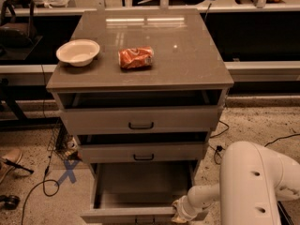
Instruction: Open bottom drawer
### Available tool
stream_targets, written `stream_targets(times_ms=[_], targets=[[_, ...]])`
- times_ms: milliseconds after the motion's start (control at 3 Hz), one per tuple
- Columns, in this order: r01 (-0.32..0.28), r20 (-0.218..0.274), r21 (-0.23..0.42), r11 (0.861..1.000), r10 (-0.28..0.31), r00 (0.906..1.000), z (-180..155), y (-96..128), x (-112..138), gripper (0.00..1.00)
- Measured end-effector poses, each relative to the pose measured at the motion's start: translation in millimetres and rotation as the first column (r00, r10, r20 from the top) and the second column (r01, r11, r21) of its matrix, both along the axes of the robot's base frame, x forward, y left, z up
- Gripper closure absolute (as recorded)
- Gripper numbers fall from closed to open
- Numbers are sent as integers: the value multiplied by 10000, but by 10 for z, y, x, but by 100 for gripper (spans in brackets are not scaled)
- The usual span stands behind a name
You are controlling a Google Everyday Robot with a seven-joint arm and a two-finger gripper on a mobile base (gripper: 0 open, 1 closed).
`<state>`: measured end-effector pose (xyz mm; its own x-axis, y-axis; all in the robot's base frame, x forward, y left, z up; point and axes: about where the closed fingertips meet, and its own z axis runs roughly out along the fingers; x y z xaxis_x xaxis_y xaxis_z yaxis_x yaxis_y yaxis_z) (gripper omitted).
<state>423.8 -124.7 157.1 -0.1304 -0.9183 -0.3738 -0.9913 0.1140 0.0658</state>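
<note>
The grey-beige cabinet has three drawers. The bottom drawer (136, 191) is pulled far out, its inside showing and its narrow front panel (126, 215) at the frame's lower edge, with its black handle (144, 219) just visible. My gripper (179, 212) is at the right end of that front panel, on the end of the white arm (255, 186). The middle drawer (143, 152) and top drawer (140, 120) each stand slightly open, with black bar handles.
A white bowl (78, 52) and a crumpled red chip bag (136, 57) lie on the cabinet top (187, 55). Cables and a blue X mark (68, 171) are on the floor to the left. A shoe (10, 157) lies far left. Desks stand behind.
</note>
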Motion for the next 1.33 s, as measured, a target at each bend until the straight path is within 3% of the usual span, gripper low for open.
stream_targets(times_ms=[333,667,1333], targets=[[0,0,0,10000,0,10000,0,0,0,87],[527,-314,-44,9986,-528,9981,-26,-79,-253,100],[532,-348,-37,9986,-533,9980,-35,-73,-272,59]])
